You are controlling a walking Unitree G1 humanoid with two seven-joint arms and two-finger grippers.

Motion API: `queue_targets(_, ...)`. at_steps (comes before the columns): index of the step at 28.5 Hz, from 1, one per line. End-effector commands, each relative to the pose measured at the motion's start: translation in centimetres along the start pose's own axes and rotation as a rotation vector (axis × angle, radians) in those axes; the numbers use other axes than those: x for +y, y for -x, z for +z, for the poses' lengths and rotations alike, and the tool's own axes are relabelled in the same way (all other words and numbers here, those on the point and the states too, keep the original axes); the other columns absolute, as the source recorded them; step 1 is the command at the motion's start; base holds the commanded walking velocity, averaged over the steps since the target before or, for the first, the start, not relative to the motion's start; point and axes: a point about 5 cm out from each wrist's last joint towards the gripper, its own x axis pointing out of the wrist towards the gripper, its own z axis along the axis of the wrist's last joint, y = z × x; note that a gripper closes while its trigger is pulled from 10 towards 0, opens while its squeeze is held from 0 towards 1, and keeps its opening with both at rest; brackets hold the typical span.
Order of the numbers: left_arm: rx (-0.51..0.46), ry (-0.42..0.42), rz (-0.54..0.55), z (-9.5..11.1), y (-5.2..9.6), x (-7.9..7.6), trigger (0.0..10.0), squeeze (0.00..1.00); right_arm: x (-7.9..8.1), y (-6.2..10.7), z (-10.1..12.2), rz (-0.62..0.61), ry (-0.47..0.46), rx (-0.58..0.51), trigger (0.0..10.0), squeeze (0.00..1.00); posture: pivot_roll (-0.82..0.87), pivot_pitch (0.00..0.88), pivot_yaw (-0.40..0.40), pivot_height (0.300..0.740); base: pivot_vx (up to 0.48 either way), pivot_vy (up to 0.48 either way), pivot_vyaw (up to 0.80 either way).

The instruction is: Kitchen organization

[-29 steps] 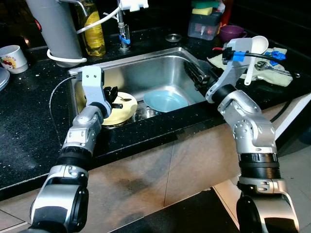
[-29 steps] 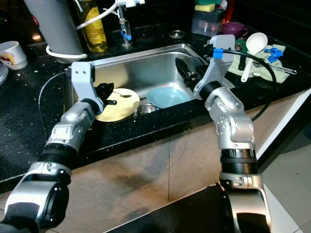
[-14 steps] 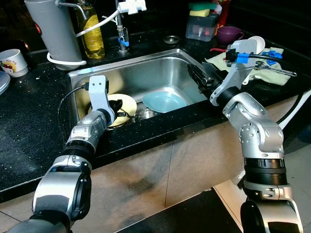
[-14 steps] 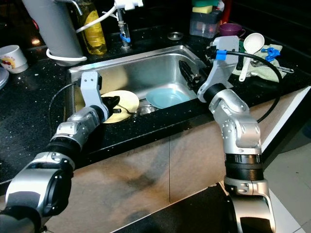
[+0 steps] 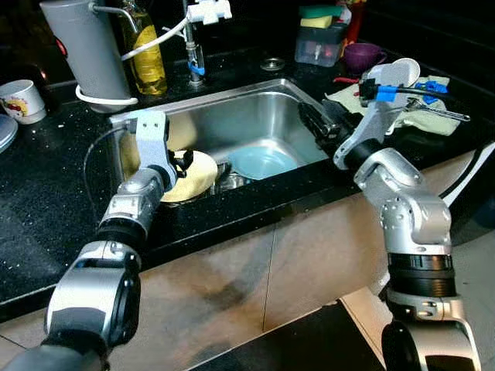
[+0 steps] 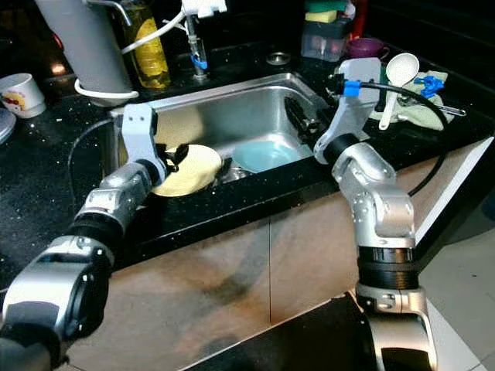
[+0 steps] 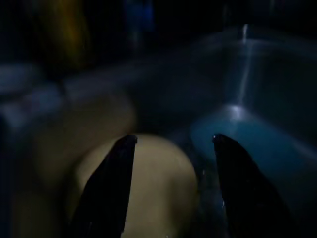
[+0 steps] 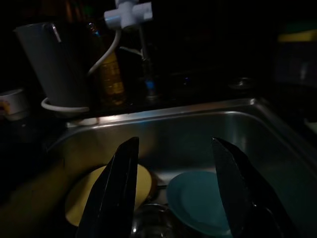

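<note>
**Reaching into the sink, both tools spread wide**

Reaching down into the steel sink (image 5: 255, 116) at the upper centre of the frame, the left tool (image 5: 182, 164) hangs just over the yellow plate (image 5: 197, 174), which lies in the sink's left part. Its two black fingers (image 7: 111, 186) stand well apart in the left wrist view, with the plate beneath them and nothing held between them. The right tool (image 5: 319, 124) sits at the sink's right rim, right of centre in the frame; its fingers (image 8: 116, 191) are likewise spread, empty, pointing across the basin. A blue plate (image 5: 263, 162) lies in the middle of the sink, just beside the yellow one, with a small glass item between them that is too dim to name. On the black surface (image 5: 46, 185) behind the sink, in the upper left of the frame, stand a grey jug (image 5: 85, 46) and a yellow bottle (image 5: 147, 46); a white cup (image 5: 19, 100) sits at the far left. At the upper right, a white ladle (image 5: 402, 73) rests on a cloth (image 5: 441, 120).
</note>
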Motion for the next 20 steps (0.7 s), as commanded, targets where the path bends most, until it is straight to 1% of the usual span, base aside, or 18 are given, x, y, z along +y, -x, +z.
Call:
queue_targets(1,-0.099,-0.058,0.015,1.3,0.8,0.0,10.0,0.0,0.5,0.0,-1.1,0.035,-0.03,0.008,10.0,0.0,-0.06,0.0,0.028,0.74,0.0,0.0,0.0)
queue_targets(2,-0.122,-0.058,0.017,1.5,1.2,-0.1,10.0,0.0,0.6,0.0,-1.3,0.042,-0.036,0.008,10.0,0.0,-0.06,0.0,0.028,0.74,0.0,0.0,0.0)
queue_targets(3,-0.152,-0.063,0.033,1.7,1.9,-0.2,10.0,0.0,1.0,0.1,-1.8,0.058,-0.053,0.006,10.0,0.0,-0.05,0.0,0.027,0.74,0.0,0.0,0.0)
queue_targets(5,-0.178,-0.077,0.049,1.8,2.6,-0.2,10.0,0.0,1.4,0.1,-2.2,0.077,-0.066,0.004,10.0,0.0,-0.05,0.0,0.028,0.74,0.0,0.0,0.0)
queue_targets(6,-0.202,-0.09,0.073,1.9,3.5,-0.1,10.0,0.0,2.0,0.3,-2.7,0.103,-0.076,0.002,10.0,0.0,-0.04,0.0,0.031,0.74,0.0,0.0,0.0)
queue_targets(7,-0.202,-0.09,0.073,1.9,3.5,-0.1,10.0,0.0,2.0,0.3,-2.7,0.103,-0.076,0.002,10.0,0.0,-0.04,0.0,0.031,0.74,0.0,0.0,0.0)
queue_targets(8,-0.206,-0.095,0.086,2.0,4.0,0.0,10.0,0.0,2.3,0.3,-3.0,0.113,-0.08,0.002,10.0,0.0,-0.04,0.0,0.031,0.74,0.0,0.0,0.0)
queue_targets(9,-0.225,-0.097,0.127,2.0,4.9,0.2,10.0,0.0,2.7,0.5,-3.5,0.133,-0.104,-0.001,10.0,0.0,-0.03,0.0,0.03,0.74,0.0,0.0,0.0)
queue_targets(10,-0.225,-0.097,0.127,2.0,4.9,0.2,10.0,0.0,2.7,0.5,-3.5,0.133,-0.104,-0.001,10.0,0.0,-0.03,0.0,0.03,0.74,0.0,0.0,0.0)
queue_targets(11,-0.225,-0.102,0.145,2.0,5.3,0.3,10.0,0.0,2.9,0.5,-3.7,0.136,-0.111,0.002,10.0,0.0,-0.02,0.0,0.029,0.74,0.0,0.0,0.0)
queue_targets(12,-0.212,-0.106,0.187,1.5,6.3,0.5,10.0,0.0,3.4,0.6,-5.0,0.139,-0.122,0.027,10.0,0.0,-0.01,0.0,0.026,0.74,0.0,0.0,0.0)
queue_targets(14,-0.205,-0.101,0.194,1.3,7.1,0.4,10.0,0.0,3.7,0.7,-5.8,0.141,-0.125,0.042,10.0,0.0,0.0,0.0,0.021,0.74,0.0,0.0,0.0)
queue_targets(15,-0.207,-0.1,0.189,1.3,7.5,0.2,10.0,0.0,3.8,0.8,-6.0,0.141,-0.127,0.044,10.0,0.0,0.0,0.0,0.021,0.74,0.0,0.0,0.0)
queue_targets(16,-0.207,-0.1,0.189,1.3,7.5,0.2,10.0,0.0,3.8,0.8,-6.0,0.141,-0.127,0.044,10.0,0.0,0.0,0.0,0.021,0.74,0.0,0.0,0.0)
queue_targets(18,-0.196,-0.111,0.182,1.0,8.7,-0.3,10.0,0.0,4.2,0.7,-6.2,0.141,-0.172,0.038,10.0,0.0,0.01,0.0,0.02,0.74,-0.274,0.0,0.0)
queue_targets(20,-0.171,-0.116,0.175,0.4,9.5,-0.6,10.0,0.0,4.7,0.8,-6.2,0.152,-0.186,0.025,10.0,0.0,0.01,0.0,0.023,0.74,-0.308,0.0,0.0)
